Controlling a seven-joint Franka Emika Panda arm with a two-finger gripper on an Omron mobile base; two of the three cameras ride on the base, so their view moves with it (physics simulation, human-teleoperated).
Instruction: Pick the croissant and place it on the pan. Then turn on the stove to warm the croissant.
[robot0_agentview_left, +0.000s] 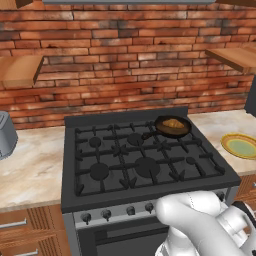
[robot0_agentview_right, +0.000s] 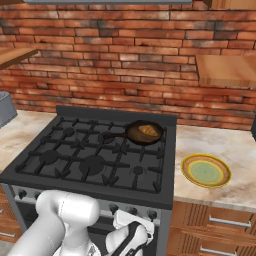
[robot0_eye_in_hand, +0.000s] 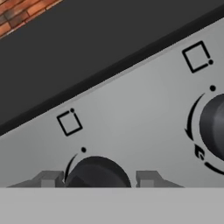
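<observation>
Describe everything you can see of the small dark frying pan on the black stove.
The small round dark frying pan sits upright on the cast-iron grate at the back right burner of the wide black gas stove. Its inside looks brownish, its rim dark and metallic. A short dark handle sticks out towards the stove's middle. A small golden-brown croissant lies inside, much smaller than the pan. No flame can be made out. Nothing else touches it; the yellow-green round plate lies apart on the counter to the right.
</observation>
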